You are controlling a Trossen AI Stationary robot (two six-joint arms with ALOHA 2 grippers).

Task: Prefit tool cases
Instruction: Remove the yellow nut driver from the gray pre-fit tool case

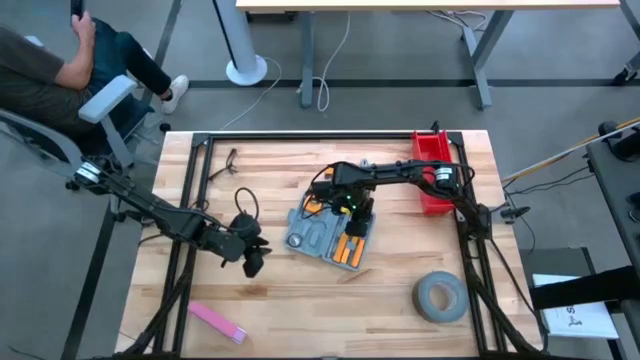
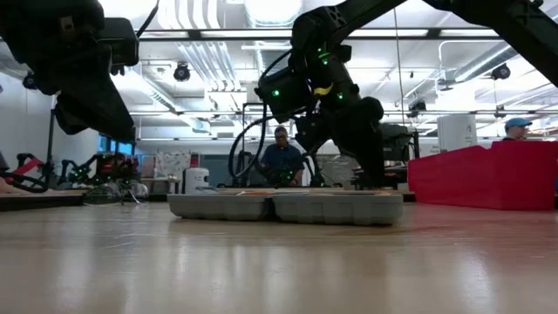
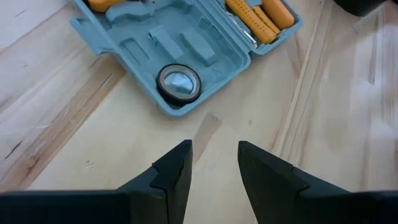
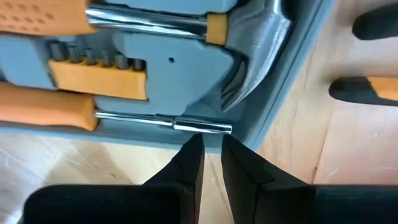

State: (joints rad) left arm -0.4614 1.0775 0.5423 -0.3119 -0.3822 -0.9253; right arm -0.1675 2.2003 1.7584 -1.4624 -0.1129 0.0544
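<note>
Where the high view looks down, the blue-grey tool case (image 1: 328, 236) lies open near the middle of the wooden desk (image 1: 300, 310), orange-handled tools in its recesses. The right tool (image 1: 352, 212) hangs over the case's far edge; the left tool (image 1: 252, 262) waits just beside the case, apart from it. A red bin (image 1: 432, 172), a grey tape roll (image 1: 440, 298) and a pink strip (image 1: 217, 322) sit well apart.

Low view: case (image 2: 283, 207) flat on the desk, right arm coming down onto it; a person seated beyond.

Left wrist view: left tool (image 3: 214, 163) released, fingers parted over bare wood, nothing between them; case (image 3: 186, 56) ahead.

Right wrist view: right tool (image 4: 211, 149) nearly clenched, tips at a chrome screwdriver shaft (image 4: 163, 121) by the case rim (image 4: 283, 87); cannot tell if it grips.
</note>
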